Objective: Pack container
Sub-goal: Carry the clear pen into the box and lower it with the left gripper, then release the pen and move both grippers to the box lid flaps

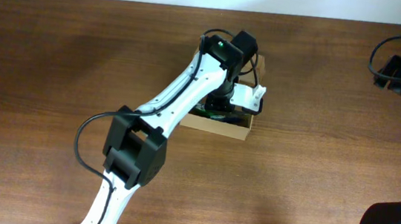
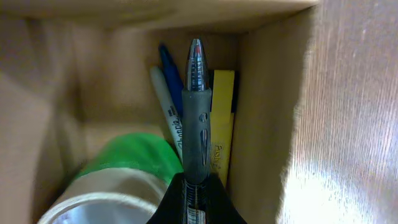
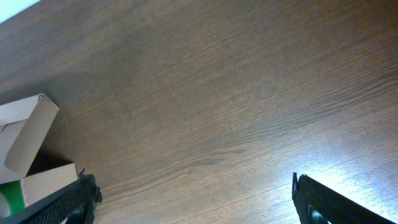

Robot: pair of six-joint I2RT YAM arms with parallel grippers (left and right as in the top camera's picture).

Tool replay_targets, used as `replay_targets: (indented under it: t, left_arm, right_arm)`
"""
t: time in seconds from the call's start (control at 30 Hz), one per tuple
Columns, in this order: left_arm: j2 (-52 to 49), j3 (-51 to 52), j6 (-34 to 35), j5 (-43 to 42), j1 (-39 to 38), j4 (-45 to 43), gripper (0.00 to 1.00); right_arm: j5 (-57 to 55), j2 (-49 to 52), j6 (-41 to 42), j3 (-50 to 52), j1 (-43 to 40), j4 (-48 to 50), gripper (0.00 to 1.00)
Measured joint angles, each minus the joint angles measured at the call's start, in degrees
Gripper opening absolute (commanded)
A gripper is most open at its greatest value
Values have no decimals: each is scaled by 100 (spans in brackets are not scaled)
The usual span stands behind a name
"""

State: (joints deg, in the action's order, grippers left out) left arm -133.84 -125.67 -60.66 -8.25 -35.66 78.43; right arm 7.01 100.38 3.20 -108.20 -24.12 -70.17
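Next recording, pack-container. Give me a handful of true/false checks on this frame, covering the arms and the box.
1. The left end effector grips a pen pointing into the open container. True.
2. The right end effector holds a tape roll. False: it is open and empty above the table.
3. A green tape roll lies in the container. True.
4. The container holds nothing else. False: a yellow marker and a blue pen sit against its wall too.
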Motion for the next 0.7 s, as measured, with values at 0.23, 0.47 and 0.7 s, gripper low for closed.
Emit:
replay_targets:
  t: [0.23, 0.47, 0.7]
  left_arm:
    - [-26, -2, 225, 26, -13, 26, 49]
    - [22, 0, 498, 258, -96, 68, 57]
    - [1097, 55, 1287, 831, -195, -389, 66]
  right_arm:
    - [-2, 0, 0, 0, 0, 0, 99]
    - [0, 0, -2, 0, 0, 0, 99]
    - [0, 0, 4, 0, 0, -2, 99]
